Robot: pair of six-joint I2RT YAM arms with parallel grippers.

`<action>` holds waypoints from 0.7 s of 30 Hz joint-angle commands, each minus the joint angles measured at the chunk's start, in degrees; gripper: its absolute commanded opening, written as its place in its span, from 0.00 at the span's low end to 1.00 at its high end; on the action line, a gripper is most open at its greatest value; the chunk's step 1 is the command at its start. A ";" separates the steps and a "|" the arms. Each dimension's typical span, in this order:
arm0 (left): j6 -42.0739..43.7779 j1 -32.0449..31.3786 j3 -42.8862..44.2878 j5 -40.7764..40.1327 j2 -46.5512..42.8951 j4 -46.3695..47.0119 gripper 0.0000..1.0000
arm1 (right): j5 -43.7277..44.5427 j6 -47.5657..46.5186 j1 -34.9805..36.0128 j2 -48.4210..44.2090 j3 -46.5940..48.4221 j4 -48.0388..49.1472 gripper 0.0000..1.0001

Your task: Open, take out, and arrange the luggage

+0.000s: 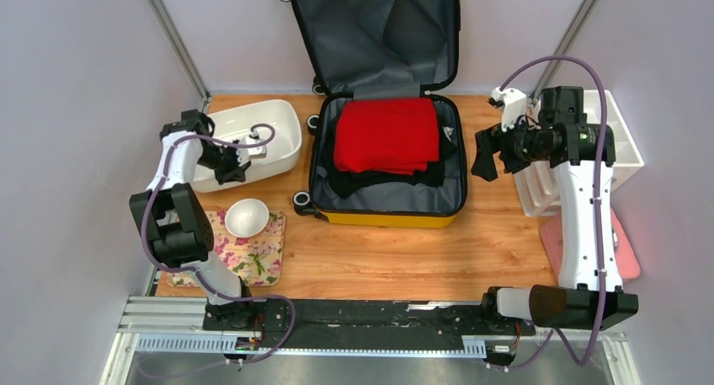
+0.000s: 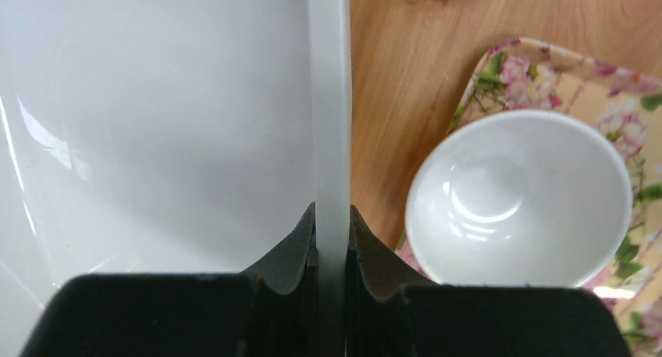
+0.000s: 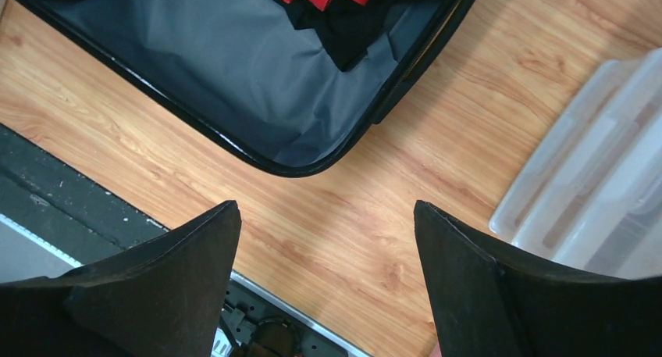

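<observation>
At the far middle of the bench [image 1: 396, 259], against the back wall: the luggage [image 1: 387, 204], unzipped and open, lid standing upright and leaning on the wall, grey lining showing in both halves, yellow shell visible along the near edge. Inside the lower half, a folded red garment [image 1: 387, 134] lying on top of black clothing [image 1: 379, 183]. To the left of the case and apart from it, a white basin [image 1: 269, 128]. Left end effector [image 1: 240, 159] narrowed onto the basin's near rim: one finger inside the wall, one outside, both pads pressed against the thin white edge in the left wrist view. Just nearer than the basin, a white bowl [image 1: 247, 217], upright, sitting on a floral tray [image 1: 253, 254]. To the right of the case, right end effector [image 1: 486, 159] spread wide and holding nothing, hanging above bare wood between the luggage's near right corner and a white divided rack [image 1: 619, 141]. At the bench's right edge, under the right arm, a pink case [image 1: 627, 250], partly hidden.
</observation>
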 commanded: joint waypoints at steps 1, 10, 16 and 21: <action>25.73 2.10 4.05 8.30 0.04 -8.67 0.00 | -1.82 2.75 1.37 0.36 -0.84 1.16 0.85; 39.84 2.19 3.18 11.30 2.58 -9.40 0.06 | 0.29 6.44 6.11 4.05 2.58 2.92 0.85; 39.48 2.28 -0.59 9.62 1.72 -6.86 0.18 | 2.31 6.62 8.67 6.77 5.39 3.01 0.85; 32.72 2.19 -4.47 9.18 1.09 0.80 0.54 | 2.75 6.88 9.98 8.89 7.50 2.65 0.85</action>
